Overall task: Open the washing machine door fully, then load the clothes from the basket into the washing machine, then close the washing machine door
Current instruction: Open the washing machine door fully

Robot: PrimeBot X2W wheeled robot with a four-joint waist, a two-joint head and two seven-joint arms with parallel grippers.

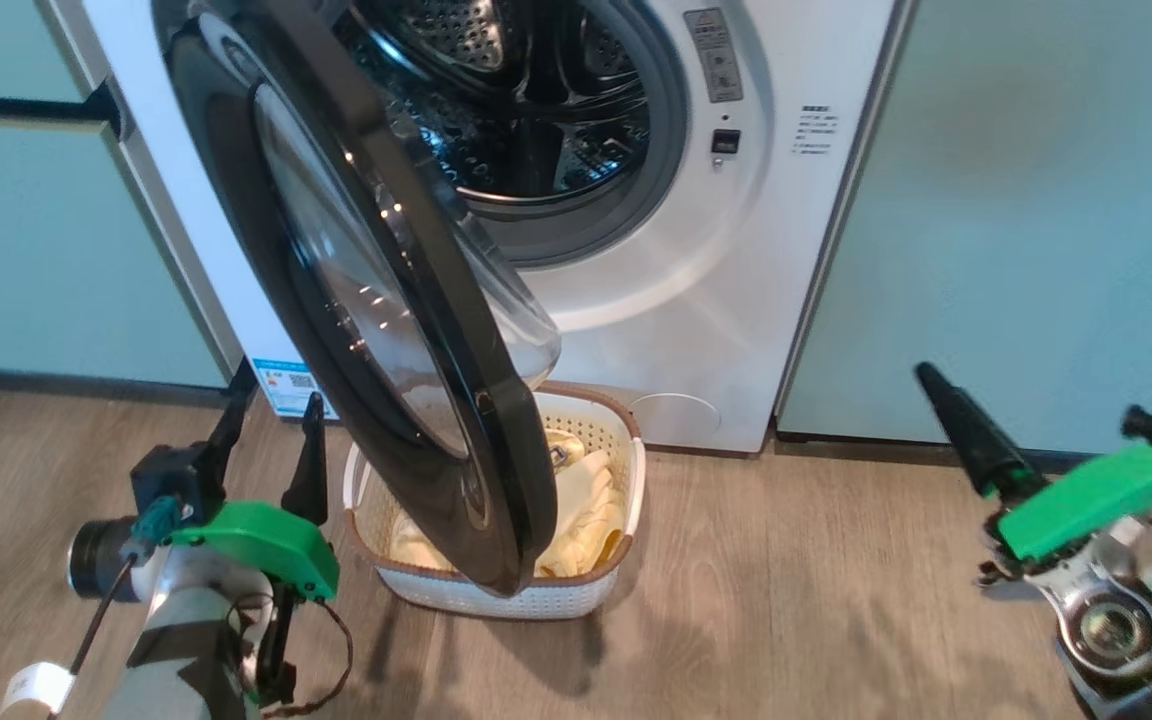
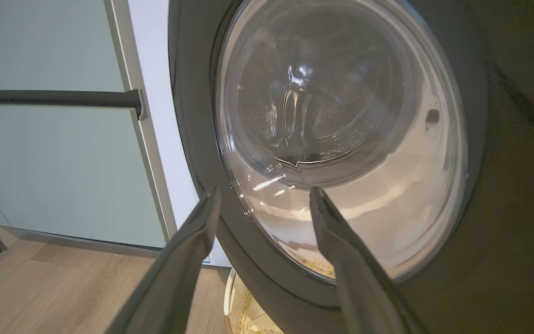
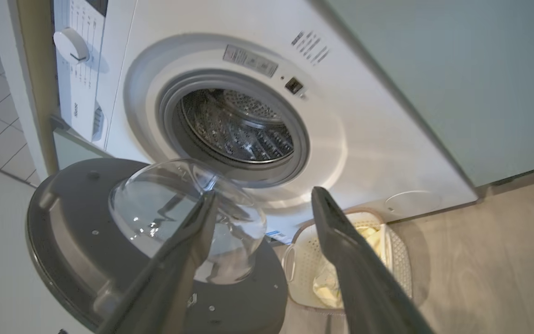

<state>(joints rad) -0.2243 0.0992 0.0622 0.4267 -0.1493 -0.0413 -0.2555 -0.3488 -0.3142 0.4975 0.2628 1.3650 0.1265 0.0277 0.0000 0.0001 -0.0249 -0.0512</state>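
The washing machine point(image 1: 756, 280) is white, and its steel drum point(image 1: 536, 100) is exposed. The washing machine door point(image 1: 436, 330), black-rimmed with a clear glass bowl, stands partly swung out with its edge toward me. Beneath it on the floor sits the cream basket point(image 1: 536, 600) holding pale yellow clothes point(image 1: 586, 500). My left gripper point(image 1: 271, 440) stands open left of the door. In the left wrist view, this gripper point(image 2: 264, 190) points at the door's outer face point(image 2: 503, 232). My right gripper point(image 3: 261, 197) is open and empty, off to the right, facing the drum point(image 3: 237, 130) and basket point(image 3: 399, 260).
Pale green cabinets flank the washer on the left point(image 1: 36, 250) and right point(image 1: 1036, 200); the left one carries a dark bar handle point(image 1: 16, 105). Wooden floor point(image 1: 786, 600) stretches between the basket and my right arm. A blue label point(image 1: 286, 385) marks the washer's lower left corner.
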